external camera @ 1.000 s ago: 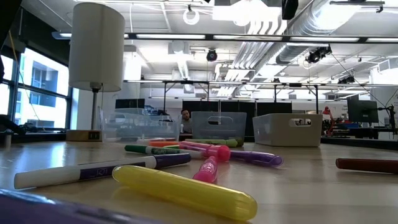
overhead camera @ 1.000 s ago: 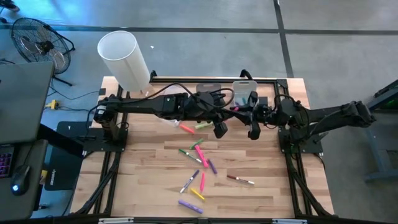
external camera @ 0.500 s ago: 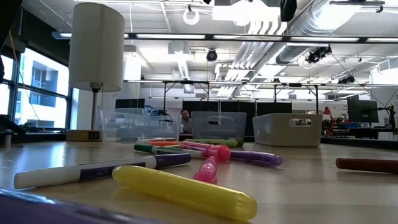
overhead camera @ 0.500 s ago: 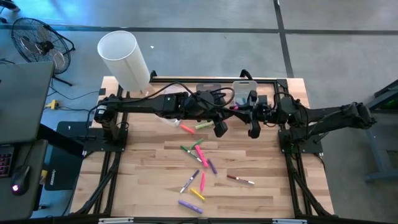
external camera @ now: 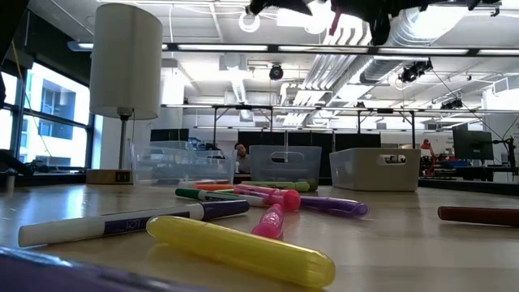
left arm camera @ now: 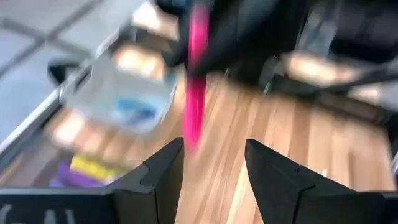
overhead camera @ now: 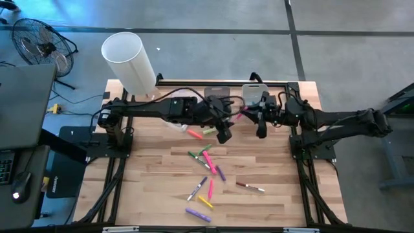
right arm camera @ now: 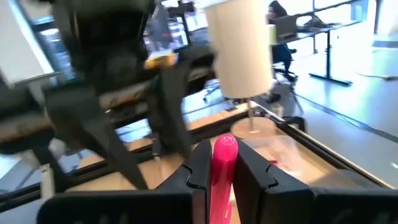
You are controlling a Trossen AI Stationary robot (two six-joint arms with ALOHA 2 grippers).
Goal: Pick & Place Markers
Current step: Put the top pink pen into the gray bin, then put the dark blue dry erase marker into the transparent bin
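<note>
Fingers of the right gripper (right arm camera: 222, 177) are pinching a pink marker (right arm camera: 222, 163) that stands up between them, just taken over from the left gripper (left arm camera: 213, 165), spread just opposite it, while other markers (overhead camera: 206, 169) lie on the table (overhead camera: 272, 207) below.

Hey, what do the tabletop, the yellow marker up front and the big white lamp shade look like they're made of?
The tabletop looks like light wood: strips with visible grain, smooth finish. The yellow marker seems to be glossy plastic, with a bright highlight along its barrel. The lamp shade is matte white with no shine, probably fabric or paper; I cannot tell which.
</note>
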